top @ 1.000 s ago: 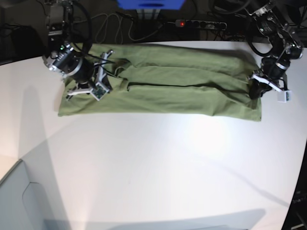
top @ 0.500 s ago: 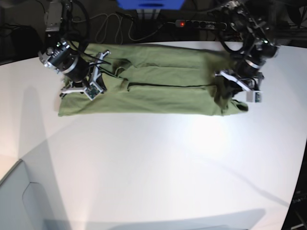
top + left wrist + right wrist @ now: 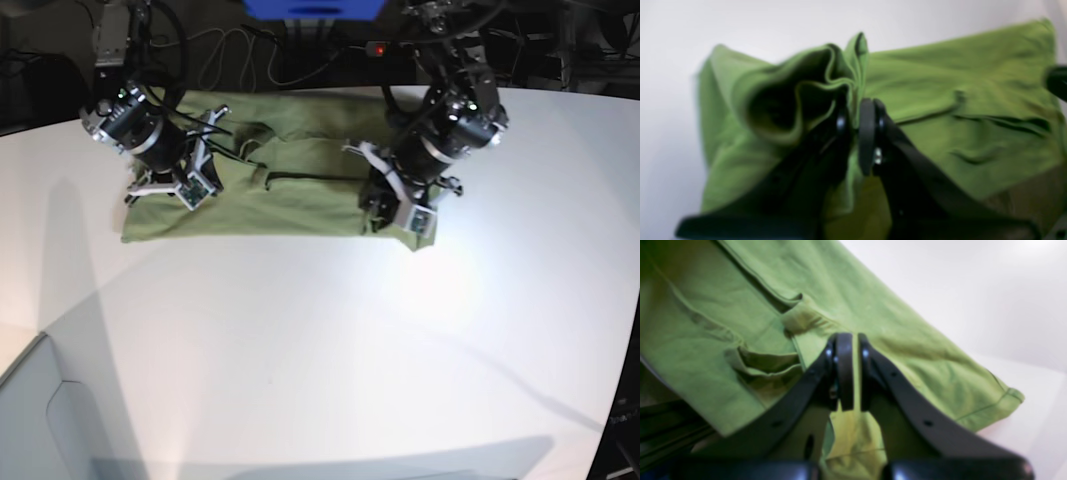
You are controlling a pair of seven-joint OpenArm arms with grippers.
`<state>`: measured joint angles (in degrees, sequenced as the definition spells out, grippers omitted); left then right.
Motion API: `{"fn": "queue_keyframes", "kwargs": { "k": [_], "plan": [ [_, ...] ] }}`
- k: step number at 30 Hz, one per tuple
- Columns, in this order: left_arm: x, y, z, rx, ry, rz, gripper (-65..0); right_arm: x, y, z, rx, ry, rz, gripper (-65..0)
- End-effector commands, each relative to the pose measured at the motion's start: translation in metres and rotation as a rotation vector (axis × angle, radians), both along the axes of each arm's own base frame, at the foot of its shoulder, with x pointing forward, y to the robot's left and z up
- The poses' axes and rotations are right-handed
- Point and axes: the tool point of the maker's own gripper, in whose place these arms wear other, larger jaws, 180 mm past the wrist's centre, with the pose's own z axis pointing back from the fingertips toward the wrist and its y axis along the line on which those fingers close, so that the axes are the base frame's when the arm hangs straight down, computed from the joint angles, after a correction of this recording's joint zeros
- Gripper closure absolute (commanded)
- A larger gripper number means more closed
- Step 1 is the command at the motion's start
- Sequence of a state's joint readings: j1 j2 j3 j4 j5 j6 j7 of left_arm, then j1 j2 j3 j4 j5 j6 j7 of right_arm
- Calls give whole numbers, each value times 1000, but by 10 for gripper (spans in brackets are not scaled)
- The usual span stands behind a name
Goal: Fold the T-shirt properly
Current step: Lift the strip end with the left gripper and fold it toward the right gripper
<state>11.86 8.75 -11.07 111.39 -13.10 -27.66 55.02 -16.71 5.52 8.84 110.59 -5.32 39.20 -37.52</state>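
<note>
The olive-green T-shirt (image 3: 300, 195) lies lengthwise on the far part of the white table (image 3: 320, 350). Its right end is bunched and lifted. My left gripper (image 3: 385, 205) is shut on that end. In the left wrist view the gripper (image 3: 855, 113) pinches a raised fold of the T-shirt (image 3: 957, 76). My right gripper (image 3: 172, 185) is at the shirt's left end. In the right wrist view the gripper (image 3: 852, 370) is closed, with cloth of the T-shirt (image 3: 740, 290) between the pads. The hem corner (image 3: 1010, 396) lies on the table.
A power strip (image 3: 400, 48) with a red light, loose cables (image 3: 240, 60) and a blue object (image 3: 312, 8) lie behind the table's far edge. A grey surface (image 3: 30, 420) sits below the table's front left edge.
My left gripper has carried the shirt's right end leftward, from the table's right side to about the middle, so the cloth spans less width. The right arm has hardly moved.
</note>
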Motion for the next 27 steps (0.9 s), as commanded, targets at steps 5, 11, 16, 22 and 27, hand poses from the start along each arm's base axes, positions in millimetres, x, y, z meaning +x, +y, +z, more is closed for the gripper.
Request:
{"fn": "queue_keyframes", "kwargs": {
  "k": [5,11,16,22,27],
  "plan": [
    [-3,-41,1,-24,-10,-116,0,6,3,10,18,-41,21,-4],
    [-5,-66,-9,-62,13,-179,0,6,3,10,17,-39,22,-4],
    [-6,-87,-13,-127,-3,-209,0,6,3,10,16,-39,22,-4],
    [-6,-100,-7,-141,-22,-245,0,6,3,10,15,-40,23,-4],
    [-2,-111,1,-146,-49,-279,0,6,3,10,13,-40,24,-4]
  ]
}}
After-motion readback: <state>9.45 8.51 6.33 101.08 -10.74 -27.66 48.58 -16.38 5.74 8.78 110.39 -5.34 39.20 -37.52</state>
